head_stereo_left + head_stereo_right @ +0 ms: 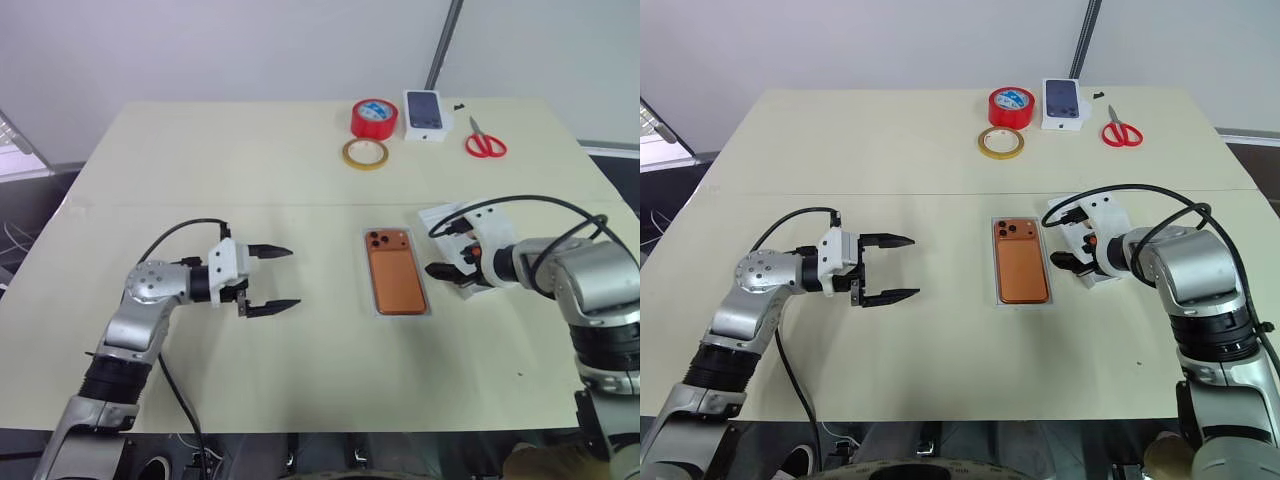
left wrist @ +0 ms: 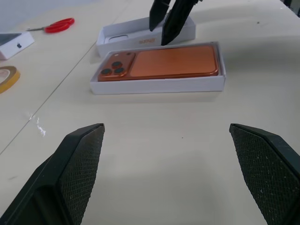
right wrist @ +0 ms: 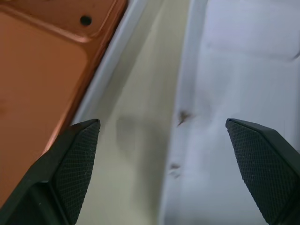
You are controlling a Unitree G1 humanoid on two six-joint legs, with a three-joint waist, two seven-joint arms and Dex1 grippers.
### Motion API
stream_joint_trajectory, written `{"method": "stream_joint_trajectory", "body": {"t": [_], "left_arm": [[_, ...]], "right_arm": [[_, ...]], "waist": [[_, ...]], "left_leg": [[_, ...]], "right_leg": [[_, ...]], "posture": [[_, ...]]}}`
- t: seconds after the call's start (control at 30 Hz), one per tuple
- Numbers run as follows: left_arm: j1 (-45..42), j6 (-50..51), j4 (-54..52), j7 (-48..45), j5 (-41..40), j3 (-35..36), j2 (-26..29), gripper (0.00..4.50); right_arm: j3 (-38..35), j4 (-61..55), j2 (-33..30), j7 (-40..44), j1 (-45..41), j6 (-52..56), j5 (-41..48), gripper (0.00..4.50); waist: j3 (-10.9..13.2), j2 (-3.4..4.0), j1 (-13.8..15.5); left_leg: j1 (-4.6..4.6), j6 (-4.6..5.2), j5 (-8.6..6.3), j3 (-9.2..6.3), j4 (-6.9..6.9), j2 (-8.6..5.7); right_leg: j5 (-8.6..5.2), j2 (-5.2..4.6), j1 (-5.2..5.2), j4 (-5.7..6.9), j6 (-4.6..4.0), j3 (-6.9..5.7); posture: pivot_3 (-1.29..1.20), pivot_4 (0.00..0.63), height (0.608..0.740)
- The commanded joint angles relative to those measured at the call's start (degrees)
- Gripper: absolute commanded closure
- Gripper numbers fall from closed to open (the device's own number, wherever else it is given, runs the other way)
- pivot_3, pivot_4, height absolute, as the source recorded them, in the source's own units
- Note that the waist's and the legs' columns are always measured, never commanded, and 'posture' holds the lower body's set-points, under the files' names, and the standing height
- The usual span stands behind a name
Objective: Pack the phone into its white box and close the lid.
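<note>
— Packing looks half done: the slim orange phone [image 1: 396,274], smooth metal back up with its square cluster of dark lenses, already lies inside the shallow white cardboard box [image 2: 157,84] at the middle of the pale matte desk [image 1: 250,170].

— And the hands?

— Left hand [image 1: 272,279] hovers well left of the box, black fingers spread wide, holding nothing. Right hand [image 1: 438,271] hangs just right of the box, above the white tall-walled lid [image 2: 117,38], fingers also wide apart and empty.

— So the lid is next?

— I judge so. It lies open side up just beside the box. The right hand must pinch one thin wall, lift, flip it over and seat it squarely on the rim; glossy card could slip.
</note>
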Motion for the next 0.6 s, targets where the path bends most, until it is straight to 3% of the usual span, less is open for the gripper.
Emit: {"method": "stream_joint_trajectory", "body": {"t": [0.03,0.53,0.6], "left_arm": [[0.07,-2.5,-1.35,0.13,-1.01,1.7,0.59,0.02],[0.73,-3.22,-2.06,3.22,-0.05,0.54,-1.15,0.02],[1.13,-3.01,-2.42,3.62,0.06,0.41,-1.18,0.0]], "right_arm": [[1.93,-0.41,-1.08,-1.51,-2.2,2.99,0.15,0.0],[8.7,8.31,-0.15,-3.04,-7.93,-4.14,-0.94,0.0],[8.93,8.68,0.06,-3.14,-7.7,-4.39,-0.88,0.5]], "waist": [[0.0,0.0,0.02],[0.0,0.0,-0.91],[0.0,0.0,-1.11]], "left_leg": [[0.0,0.0,0.0,0.0,0.0,0.0],[-0.05,0.01,0.0,0.02,-0.01,-0.01],[-0.05,0.01,0.0,0.01,-0.01,-0.01]], "right_leg": [[0.0,-0.01,0.0,0.0,0.0,0.0],[0.0,-0.02,-0.05,0.0,0.01,0.0],[0.0,-0.01,-0.06,0.01,0.0,0.0]], "posture": [[0.0,0.15,0.74],[0.0,0.15,0.74],[0.0,0.15,0.74]]}}
